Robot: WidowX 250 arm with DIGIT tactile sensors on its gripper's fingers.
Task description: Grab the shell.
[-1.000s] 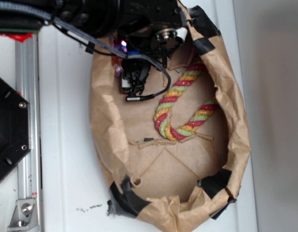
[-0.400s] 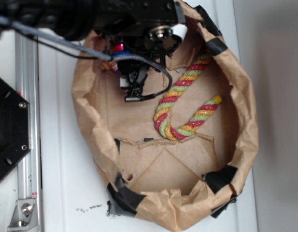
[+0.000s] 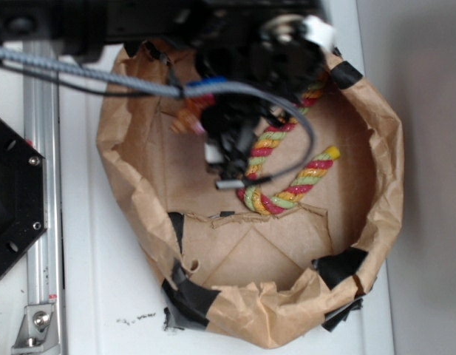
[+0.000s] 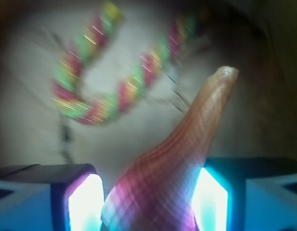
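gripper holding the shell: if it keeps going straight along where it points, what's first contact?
Likely the bag floor beside the rope. The gripper is shut on the shell, whose tapered tail leads, so it would probably touch first. Blur leaves depth unclear.

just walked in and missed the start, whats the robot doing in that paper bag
The hand has the shell between its fingers, the shell's pointed tail sticking out ahead. It hangs inside the brown paper bag, above the red-yellow-green rope lying on the bag's floor. The wrist view is blurred.
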